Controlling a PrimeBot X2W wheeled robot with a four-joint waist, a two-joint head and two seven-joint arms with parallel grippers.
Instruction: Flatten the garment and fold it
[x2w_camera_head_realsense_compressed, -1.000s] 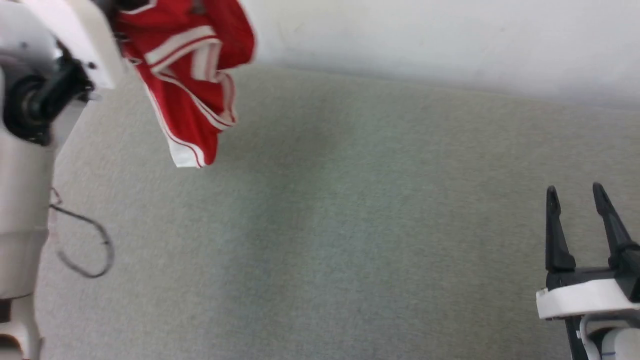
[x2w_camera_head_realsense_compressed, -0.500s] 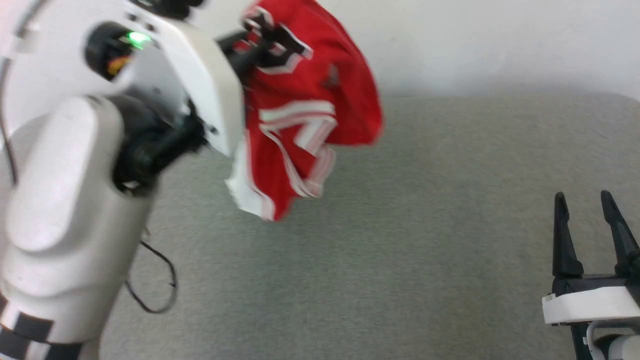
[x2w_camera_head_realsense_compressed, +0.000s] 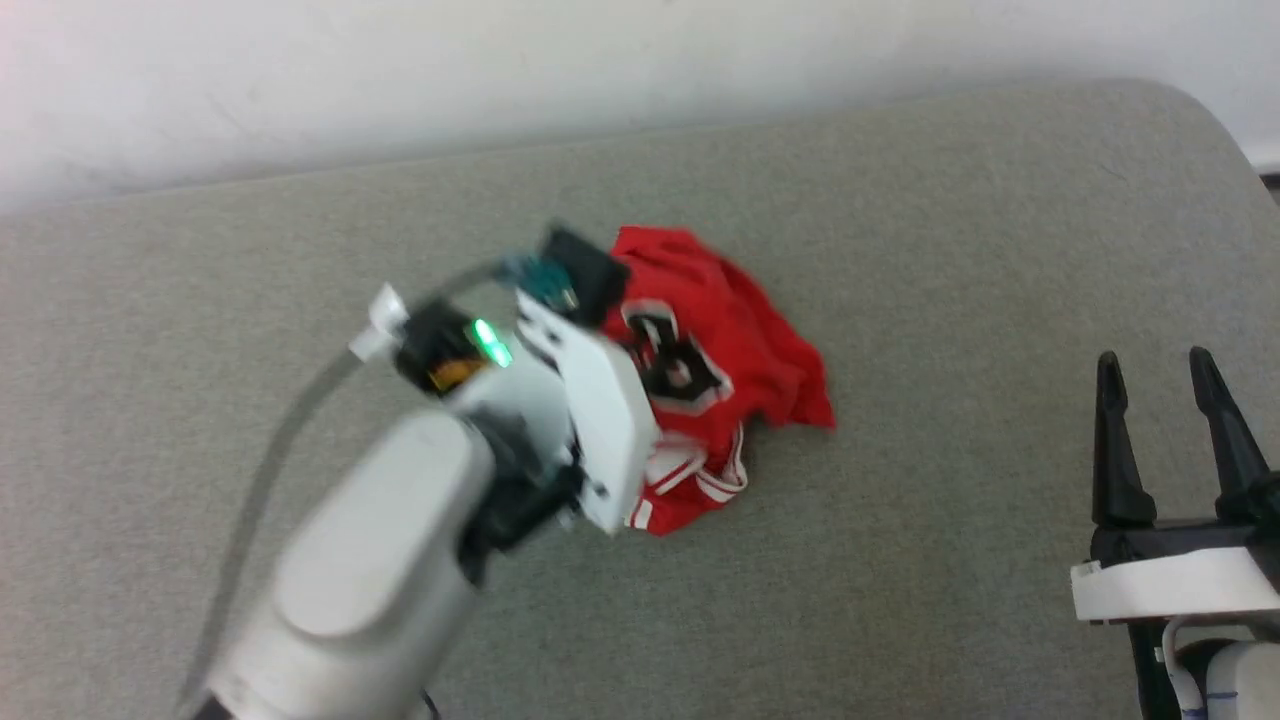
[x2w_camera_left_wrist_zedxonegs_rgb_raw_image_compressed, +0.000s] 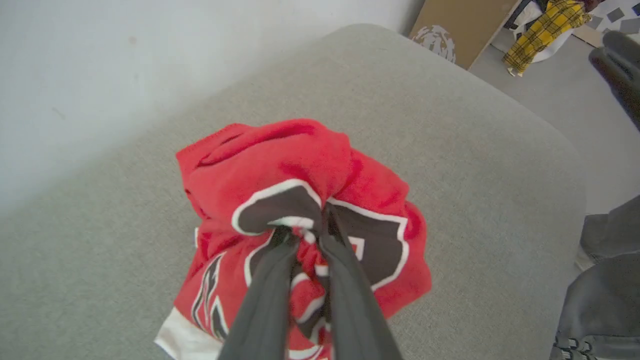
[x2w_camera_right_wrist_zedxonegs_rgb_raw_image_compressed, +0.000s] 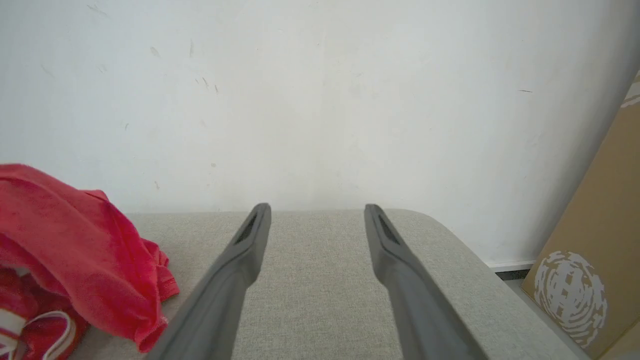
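The garment (x2w_camera_head_realsense_compressed: 745, 345) is a red jersey with black white-outlined numerals and striped trim, held bunched above the middle of the grey padded surface (x2w_camera_head_realsense_compressed: 950, 220). My left gripper (x2w_camera_left_wrist_zedxonegs_rgb_raw_image_compressed: 305, 227) is shut on a fold of the garment (x2w_camera_left_wrist_zedxonegs_rgb_raw_image_compressed: 280, 160) right at the numerals, fingers pointing down into the cloth. In the head view my left wrist (x2w_camera_head_realsense_compressed: 590, 400) covers the garment's left side. My right gripper (x2w_camera_head_realsense_compressed: 1150, 365) stands open at the lower right, well clear of the cloth. The right wrist view has the garment (x2w_camera_right_wrist_zedxonegs_rgb_raw_image_compressed: 75, 240) left of my open right gripper (x2w_camera_right_wrist_zedxonegs_rgb_raw_image_compressed: 317, 210).
A pale wall (x2w_camera_head_realsense_compressed: 500, 60) runs along the surface's far edge. The surface's rounded corner (x2w_camera_head_realsense_compressed: 1215, 130) lies at the upper right. Past it stand a cardboard box (x2w_camera_right_wrist_zedxonegs_rgb_raw_image_compressed: 595, 240) and a yellow plaid cloth (x2w_camera_left_wrist_zedxonegs_rgb_raw_image_compressed: 545, 25) on the floor. Bare surface surrounds the garment.
The head camera has shifted. My left arm has swung the hanging garment to the right and brought it down towards the surface. The right gripper has moved level over the surface, open.
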